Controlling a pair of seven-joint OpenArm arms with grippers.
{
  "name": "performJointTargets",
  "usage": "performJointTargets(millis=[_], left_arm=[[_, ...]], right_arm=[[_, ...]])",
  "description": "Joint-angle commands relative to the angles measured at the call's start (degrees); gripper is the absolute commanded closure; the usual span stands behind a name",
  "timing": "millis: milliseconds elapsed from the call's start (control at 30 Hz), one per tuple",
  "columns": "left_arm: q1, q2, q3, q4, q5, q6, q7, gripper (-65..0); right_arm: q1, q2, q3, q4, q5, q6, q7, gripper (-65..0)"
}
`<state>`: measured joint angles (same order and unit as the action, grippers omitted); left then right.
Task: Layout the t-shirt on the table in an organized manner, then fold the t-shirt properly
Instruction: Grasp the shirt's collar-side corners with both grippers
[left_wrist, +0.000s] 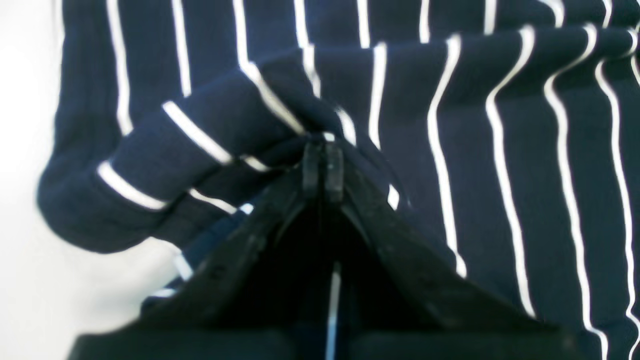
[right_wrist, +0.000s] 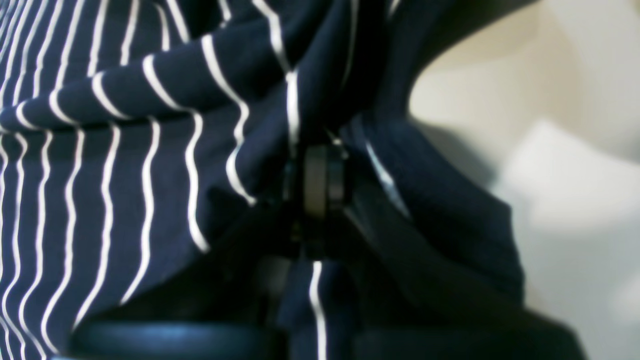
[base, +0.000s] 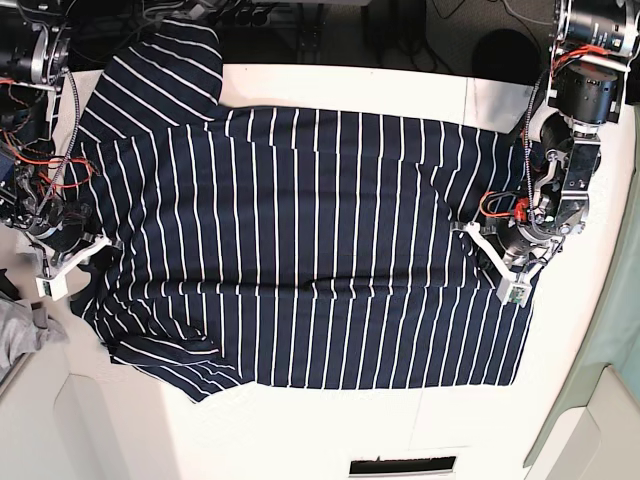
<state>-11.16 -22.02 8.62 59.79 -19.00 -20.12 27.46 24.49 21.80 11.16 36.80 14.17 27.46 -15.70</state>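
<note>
The t-shirt (base: 300, 250), dark navy with thin white stripes, lies spread sideways across the white table (base: 330, 430), sleeves at the left of the base view. One sleeve (base: 160, 70) reaches the far edge, the other (base: 170, 360) is rumpled near the front. A straight crease crosses the shirt's length. My left gripper (base: 495, 255) sits at the shirt's right edge, and the left wrist view shows it shut (left_wrist: 322, 155) on a pinched fold of t-shirt (left_wrist: 225, 125). My right gripper (base: 85, 255) is at the shirt's left edge, shut (right_wrist: 320, 175) on bunched t-shirt (right_wrist: 150, 100).
A small grey cloth (base: 20, 325) lies off the table's left side. Both arms' bases and cables (base: 585, 90) stand at the far corners. A dark seam (base: 467, 95) crosses the tabletop at the right, and a dark slot (base: 400, 466) sits at the front edge.
</note>
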Motion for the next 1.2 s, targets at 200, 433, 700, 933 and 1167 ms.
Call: performJointTargets(millis=[200,433,700,933,1167], left_arm=[[-4.46,-0.42,0.04,-1.46,0.37,0.02,3.69,0.0],[-3.61,-1.97,0.04,3.23,-0.50,-0.26,5.81,0.0],[5.35,-11.45,0.02,19.02,-4.31,1.73,5.99,-0.3],[13.46,-15.43,-3.61,27.56,-7.30,1.68,10.34,-10.2],[24.57,-16.06,-13.53,30.82,-13.53,-3.37,11.04,-13.0]], right_arm=[[4.68,0.74,-0.04,0.26,-1.33,-0.87,-0.57,0.0],[4.85,2.16,-0.02,3.30,2.01,0.04,-0.66,0.0],[-5.51,7.98,0.44,19.04,9.07,1.46,-6.60,0.0],[-18.49,10.58,7.02,31.69,18.58,2.05,-13.73,0.0],[-31.01,10.56,17.51,36.61,27.85,3.89,-21.94,0.0]])
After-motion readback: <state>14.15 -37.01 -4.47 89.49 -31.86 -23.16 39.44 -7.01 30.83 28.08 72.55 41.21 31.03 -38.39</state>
